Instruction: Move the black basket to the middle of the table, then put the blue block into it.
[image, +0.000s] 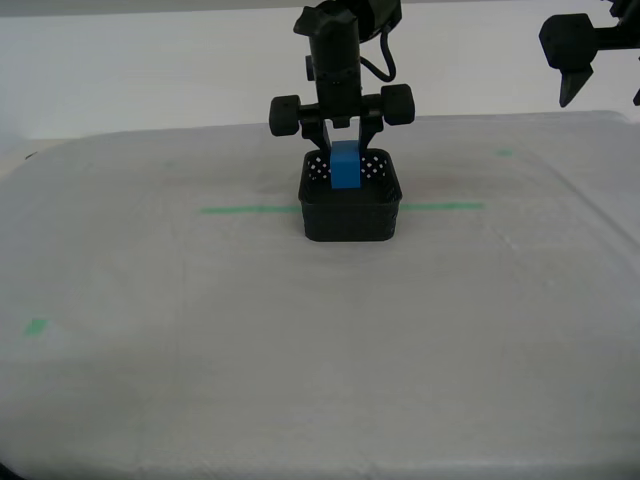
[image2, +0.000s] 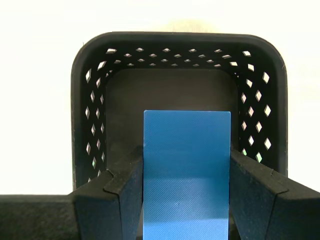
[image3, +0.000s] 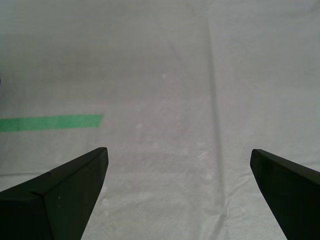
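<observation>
The black basket (image: 350, 210) stands near the middle of the table (image: 300, 340), on the green tape line. My second gripper (image: 345, 160) hangs straight over it, shut on the blue block (image: 345, 165), whose lower end dips inside the basket's rim. In the second wrist view the blue block (image2: 187, 170) is pinched between both fingers (image2: 125, 195), with the perforated basket (image2: 180, 55) below it. My first gripper (image: 600, 85) is raised at the upper corner of the exterior view's right. It is open, and its fingers (image3: 60, 200) frame only bare cloth.
A thin green tape line (image: 250, 209) crosses the table under the basket, and its end shows again as green tape (image3: 50, 122) in the first wrist view. Small green tape bits (image: 37, 326) lie at the exterior view's left and far right (image: 505, 153).
</observation>
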